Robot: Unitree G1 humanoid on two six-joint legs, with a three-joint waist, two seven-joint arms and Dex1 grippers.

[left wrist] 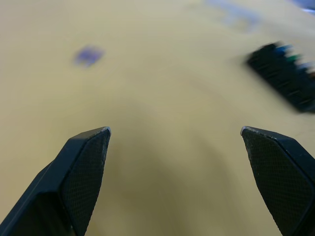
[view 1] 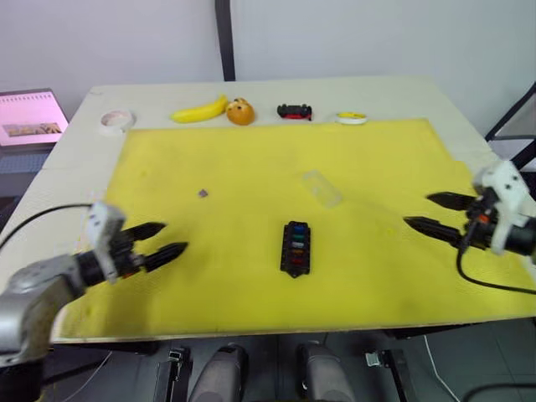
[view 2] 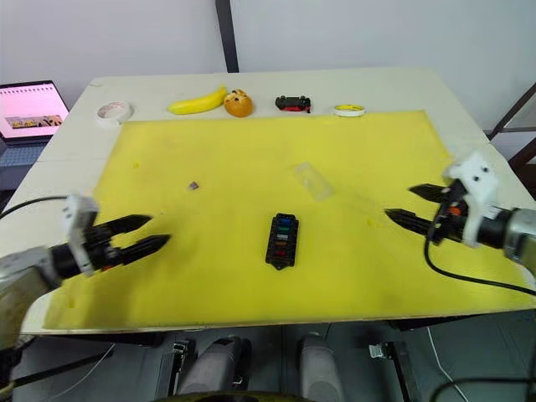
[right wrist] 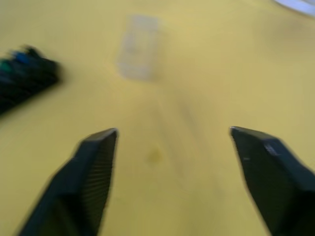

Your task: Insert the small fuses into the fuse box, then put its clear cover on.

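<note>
The fuse box (view 1: 296, 248) lies mid-mat on the yellow mat (view 1: 251, 285) with coloured fuses (view 1: 296, 241) in its slots, the clear cover (view 1: 322, 187) just beyond it, one loose fuse (view 1: 203, 193) toward the left, and the left gripper (view 1: 165, 240) and right gripper (view 1: 423, 213) both spread wide and empty, well apart on either side.

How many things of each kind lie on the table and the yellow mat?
Fuse box: 1
Loose purple fuse: 1
Clear cover: 1
Banana: 1
Orange: 1
Toy car: 1
Tape rolls: 2
Total: 8
</note>
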